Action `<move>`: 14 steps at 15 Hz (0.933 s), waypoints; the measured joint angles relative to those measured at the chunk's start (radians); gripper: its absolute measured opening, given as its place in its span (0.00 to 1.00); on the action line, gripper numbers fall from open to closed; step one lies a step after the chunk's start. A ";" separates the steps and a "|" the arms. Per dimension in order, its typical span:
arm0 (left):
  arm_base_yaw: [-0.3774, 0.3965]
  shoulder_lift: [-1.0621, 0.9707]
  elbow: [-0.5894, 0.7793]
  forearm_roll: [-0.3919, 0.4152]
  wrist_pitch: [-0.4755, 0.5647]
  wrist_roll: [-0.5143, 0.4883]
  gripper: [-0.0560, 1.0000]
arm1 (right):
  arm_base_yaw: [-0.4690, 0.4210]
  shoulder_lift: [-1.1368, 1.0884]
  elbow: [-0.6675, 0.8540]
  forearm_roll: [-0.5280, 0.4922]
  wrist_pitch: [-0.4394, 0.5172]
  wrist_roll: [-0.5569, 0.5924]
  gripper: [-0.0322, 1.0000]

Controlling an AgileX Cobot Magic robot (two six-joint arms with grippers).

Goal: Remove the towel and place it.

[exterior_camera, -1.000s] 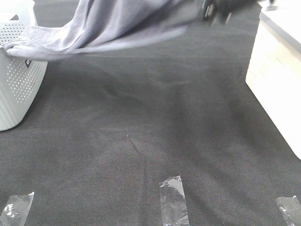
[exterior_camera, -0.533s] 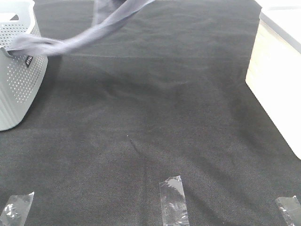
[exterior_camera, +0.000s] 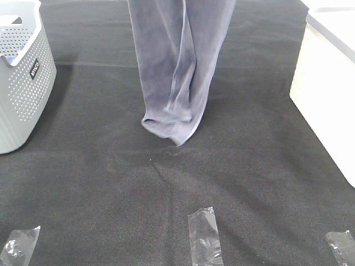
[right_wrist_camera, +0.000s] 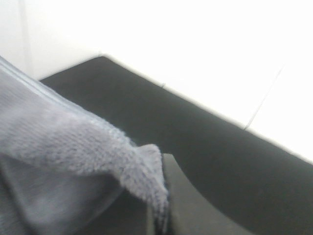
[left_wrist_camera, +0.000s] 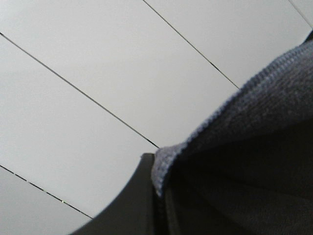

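Towel (exterior_camera: 176, 72) is clear of the perforated laundry basket (exterior_camera: 22, 83) and hangs as a narrow, bunched column over the middle of the black table cover (exterior_camera: 249, 183), with its upper part running out of the top of the overhead view. The lower folded end sits at or just above the cover; contact cannot be settled. Neither claw shows in the overhead view. Left gripper (left_wrist_camera: 159, 196) is pinched tight on the stitched hem of the towel (left_wrist_camera: 254, 112), with only the very edge of the cloth between the fingers. Right gripper (right_wrist_camera: 161, 205) is likewise clamped on a fuzzy corner of the towel (right_wrist_camera: 73, 142), again a shallow bite. Risks, as judged: (1) both holds are on thin margins of a heavy terry cloth, so a quick move or a snag at the lower end could pull a corner free and drop one side. (2) The two held corners appear close together, so lowering now would probably pile the towel in a heap; the arms likely need to spread first. (3) Dragging the lower end could ruck the cover or lift the tape strips (exterior_camera: 205, 235). (4) A sideways swing could catch the basket rim.
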State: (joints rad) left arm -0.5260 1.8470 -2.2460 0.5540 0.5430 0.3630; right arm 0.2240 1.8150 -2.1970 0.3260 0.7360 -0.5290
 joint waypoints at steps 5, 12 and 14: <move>0.029 0.097 0.000 0.085 -0.361 -0.008 0.05 | 0.000 0.039 0.000 -0.095 -0.347 0.000 0.05; 0.080 0.118 0.000 0.102 -0.575 -0.010 0.05 | 0.000 0.062 0.000 -0.096 -0.594 0.000 0.05; 0.108 0.135 0.000 0.102 -0.600 -0.010 0.05 | 0.000 0.088 0.000 -0.093 -0.614 0.000 0.05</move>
State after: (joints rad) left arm -0.4180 1.9820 -2.2460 0.6560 -0.0570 0.3530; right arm 0.2240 1.9030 -2.1970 0.2330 0.1220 -0.5290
